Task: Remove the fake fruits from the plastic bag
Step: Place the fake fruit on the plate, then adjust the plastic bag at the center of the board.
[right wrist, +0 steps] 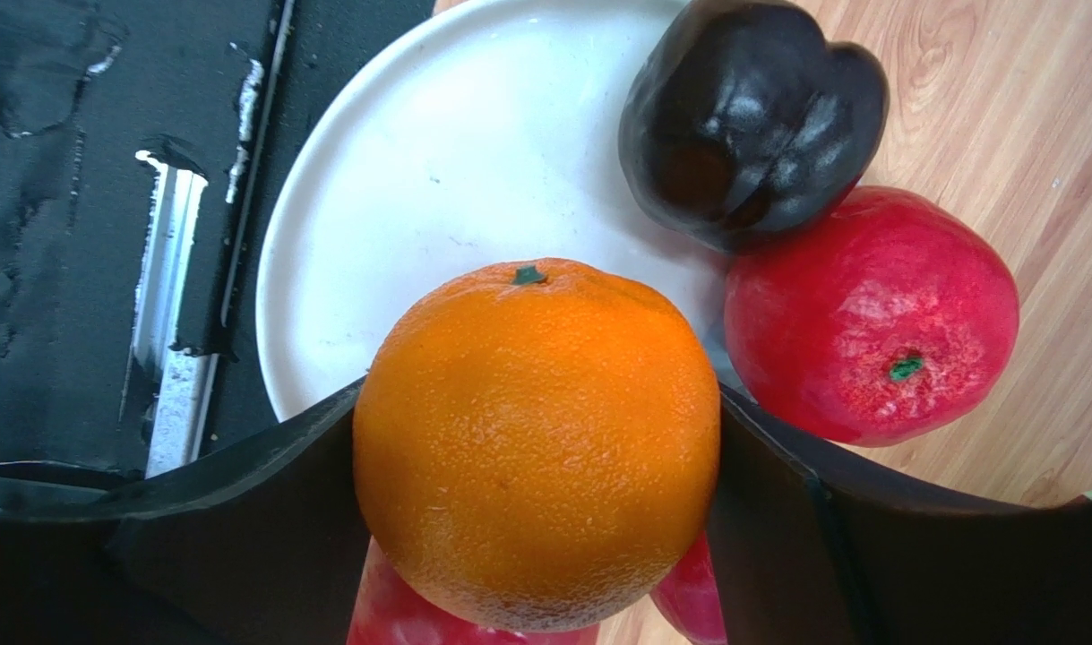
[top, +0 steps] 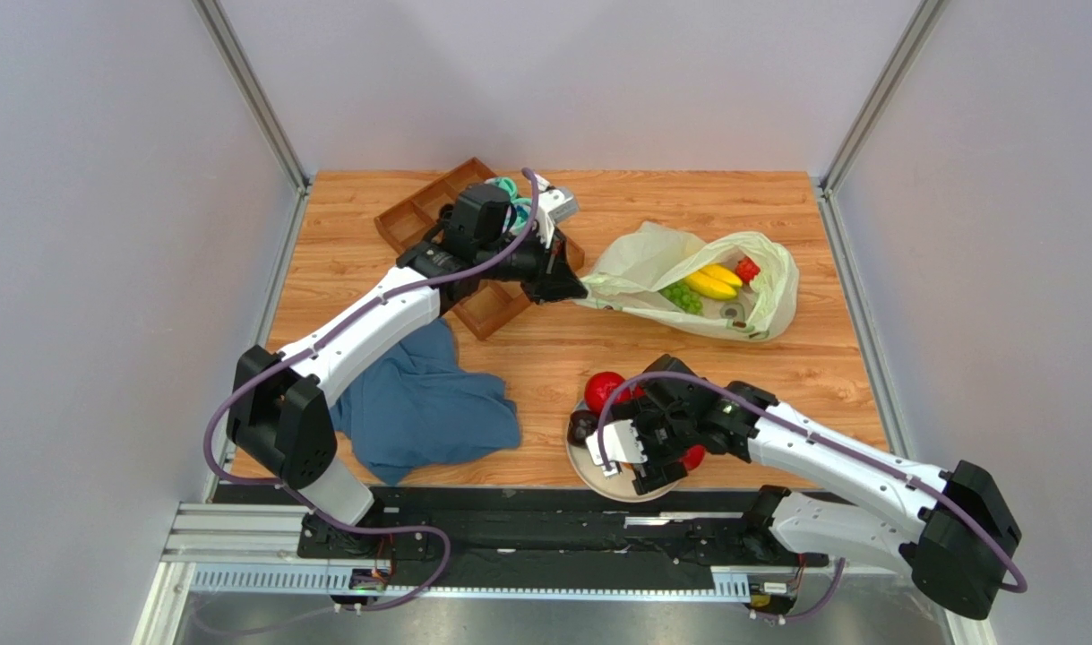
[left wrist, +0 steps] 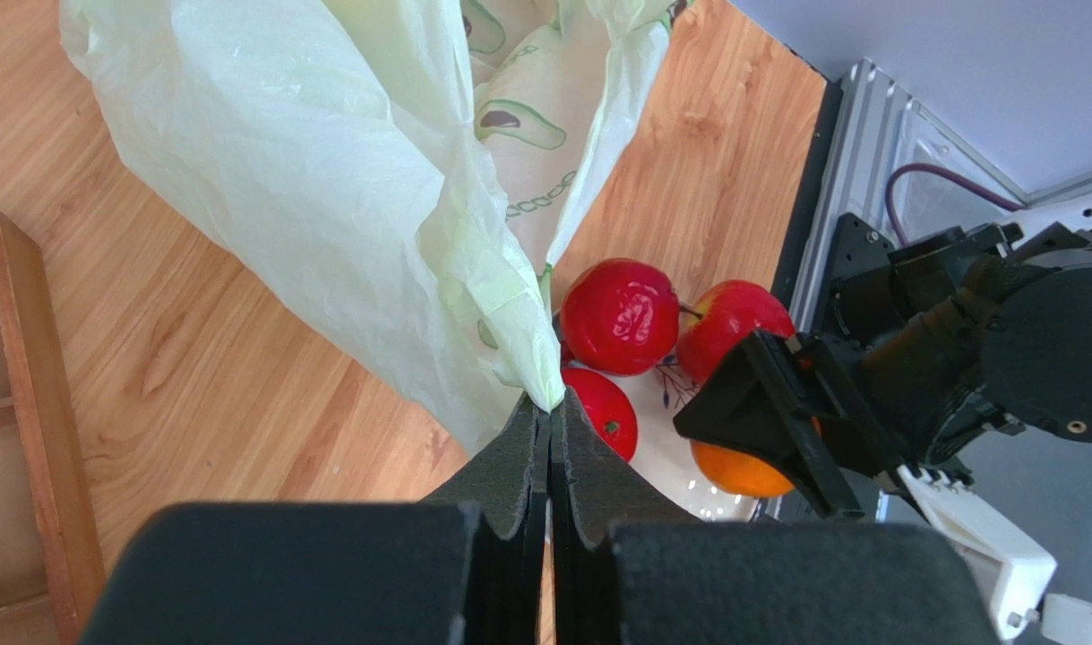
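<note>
The pale yellow-green plastic bag [top: 645,262] lies open at the back right of the table. In its mouth show yellow bananas [top: 715,282], green grapes [top: 682,298] and a red fruit [top: 748,269]. My left gripper [left wrist: 551,410] is shut on a pinched edge of the bag [left wrist: 309,175]. My right gripper [right wrist: 538,401] is over a white plate [right wrist: 430,161] near the front edge, its fingers against both sides of an orange [right wrist: 538,457]. A dark purple fruit [right wrist: 753,121] and a red apple [right wrist: 867,316] sit at the plate's rim, and more red fruit shows under the orange.
A dark blue cloth [top: 423,403] lies crumpled at the front left. A wooden compartment tray [top: 423,222] stands at the back left under the left arm, with teal things in it. The black rail [top: 538,518] runs along the near edge, right beside the plate.
</note>
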`<action>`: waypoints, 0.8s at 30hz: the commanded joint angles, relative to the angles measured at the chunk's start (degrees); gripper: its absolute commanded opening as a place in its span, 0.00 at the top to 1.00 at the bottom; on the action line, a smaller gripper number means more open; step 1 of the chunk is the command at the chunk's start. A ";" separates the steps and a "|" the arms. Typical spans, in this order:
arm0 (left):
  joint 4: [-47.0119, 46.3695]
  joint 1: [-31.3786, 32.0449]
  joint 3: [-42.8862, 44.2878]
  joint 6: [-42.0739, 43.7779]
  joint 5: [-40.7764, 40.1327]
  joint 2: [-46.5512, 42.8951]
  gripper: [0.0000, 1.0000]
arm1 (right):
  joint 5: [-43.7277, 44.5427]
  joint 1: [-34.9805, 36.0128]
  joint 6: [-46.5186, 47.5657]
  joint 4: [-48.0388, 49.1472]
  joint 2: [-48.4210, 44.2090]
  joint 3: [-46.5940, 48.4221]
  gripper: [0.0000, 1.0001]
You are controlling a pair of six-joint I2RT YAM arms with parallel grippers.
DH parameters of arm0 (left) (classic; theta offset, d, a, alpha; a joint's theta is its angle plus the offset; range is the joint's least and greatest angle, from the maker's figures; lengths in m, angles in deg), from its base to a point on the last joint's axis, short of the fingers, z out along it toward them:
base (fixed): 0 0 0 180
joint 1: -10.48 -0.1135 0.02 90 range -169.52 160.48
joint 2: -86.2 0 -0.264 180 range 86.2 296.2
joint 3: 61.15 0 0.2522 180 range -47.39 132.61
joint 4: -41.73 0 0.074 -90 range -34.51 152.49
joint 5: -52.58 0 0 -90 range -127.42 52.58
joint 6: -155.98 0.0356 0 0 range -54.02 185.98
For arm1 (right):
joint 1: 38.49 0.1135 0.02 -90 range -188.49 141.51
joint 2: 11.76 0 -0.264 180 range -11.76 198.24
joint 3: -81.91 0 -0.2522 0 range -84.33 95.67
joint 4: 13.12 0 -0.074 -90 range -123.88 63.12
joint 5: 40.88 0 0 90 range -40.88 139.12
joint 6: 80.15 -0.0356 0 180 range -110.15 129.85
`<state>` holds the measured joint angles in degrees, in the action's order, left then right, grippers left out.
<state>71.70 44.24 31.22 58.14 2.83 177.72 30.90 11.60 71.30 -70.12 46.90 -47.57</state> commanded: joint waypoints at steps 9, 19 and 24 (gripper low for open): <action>-4.25 0.17 -0.47 -2.18 2.55 -2.40 1.00 | 6.59 0.37 -2.19 -3.34 -1.34 14.64 0.04; -4.34 0.17 -3.72 -2.10 2.82 -5.65 1.00 | 8.28 -25.37 -28.30 10.72 6.36 31.34 0.07; -2.86 0.17 -5.40 -0.61 3.17 -7.06 1.00 | 12.41 -33.46 -34.38 12.57 15.60 35.49 0.11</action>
<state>69.40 44.24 26.19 56.31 4.30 174.16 39.62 -17.65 46.61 -61.14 56.36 -14.92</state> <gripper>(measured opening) 0.007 0.915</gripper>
